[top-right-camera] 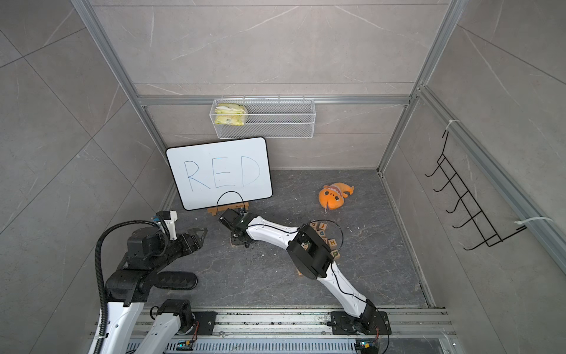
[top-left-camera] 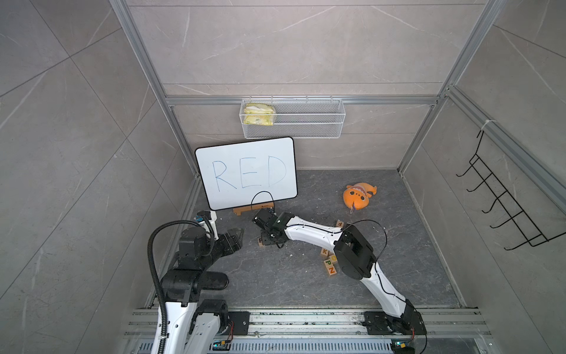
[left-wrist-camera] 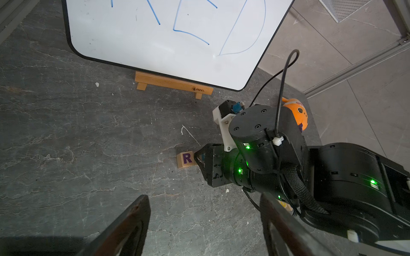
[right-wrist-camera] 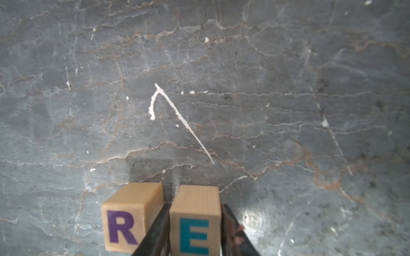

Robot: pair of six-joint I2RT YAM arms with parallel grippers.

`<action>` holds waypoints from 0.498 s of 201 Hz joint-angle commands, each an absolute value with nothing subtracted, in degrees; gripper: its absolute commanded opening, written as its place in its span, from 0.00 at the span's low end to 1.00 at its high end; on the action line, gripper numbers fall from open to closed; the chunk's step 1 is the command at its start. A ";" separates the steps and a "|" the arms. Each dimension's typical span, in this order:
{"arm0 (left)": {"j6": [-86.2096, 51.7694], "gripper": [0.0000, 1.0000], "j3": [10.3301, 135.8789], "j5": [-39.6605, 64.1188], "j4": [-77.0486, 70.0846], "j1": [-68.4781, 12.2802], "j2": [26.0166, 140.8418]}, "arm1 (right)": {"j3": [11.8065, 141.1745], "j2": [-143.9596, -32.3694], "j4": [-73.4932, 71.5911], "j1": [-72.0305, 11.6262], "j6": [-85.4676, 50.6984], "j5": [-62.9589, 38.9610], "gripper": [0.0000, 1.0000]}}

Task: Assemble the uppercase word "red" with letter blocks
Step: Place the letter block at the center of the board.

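Two light-wood letter blocks stand side by side on the grey floor. The R block (right-wrist-camera: 124,221) carries a purple letter and the E block (right-wrist-camera: 194,230) a teal one. My right gripper (right-wrist-camera: 195,207) is shut on the E block, one finger in the narrow gap beside the R block. In the left wrist view the R block (left-wrist-camera: 186,159) shows just past the right gripper (left-wrist-camera: 197,158), which hides the E block. In both top views the right gripper (top-left-camera: 265,240) (top-right-camera: 237,242) is low over these blocks. My left gripper (left-wrist-camera: 204,199) (top-left-camera: 240,234) is open and empty, off to their left.
A whiteboard (top-left-camera: 246,171) with RED handwritten in blue leans on a wooden stand (top-left-camera: 252,210) behind the blocks. An orange plush toy (top-left-camera: 358,196) lies at the back right. Several loose letter blocks (top-left-camera: 329,262) (top-right-camera: 324,233) sit under the right arm's elbow. A wire basket (top-left-camera: 292,119) hangs on the back wall.
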State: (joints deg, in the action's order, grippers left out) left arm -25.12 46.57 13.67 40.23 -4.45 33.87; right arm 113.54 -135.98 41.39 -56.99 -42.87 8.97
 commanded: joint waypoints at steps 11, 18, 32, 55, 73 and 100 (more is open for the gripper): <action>-25.34 0.81 46.47 15.10 37.91 -3.95 33.75 | 114.94 -137.90 43.19 -57.37 -43.77 10.07 0.37; -25.37 0.81 46.48 15.12 37.95 -3.96 33.83 | 115.00 -137.94 43.15 -57.39 -43.77 9.99 0.38; -25.45 0.81 46.49 15.29 37.90 -3.95 33.92 | 115.43 -138.21 43.36 -57.39 -43.85 9.84 0.38; -25.37 0.81 46.44 15.64 37.92 -3.93 34.09 | 116.19 -138.48 43.75 -57.37 -43.86 9.78 0.38; -25.32 0.81 46.52 15.82 37.93 -3.95 34.17 | 116.61 -138.49 44.10 -57.39 -43.87 9.96 0.38; -25.32 0.81 46.55 16.00 37.88 -3.93 34.10 | 116.65 -138.34 44.21 -57.39 -43.80 10.04 0.38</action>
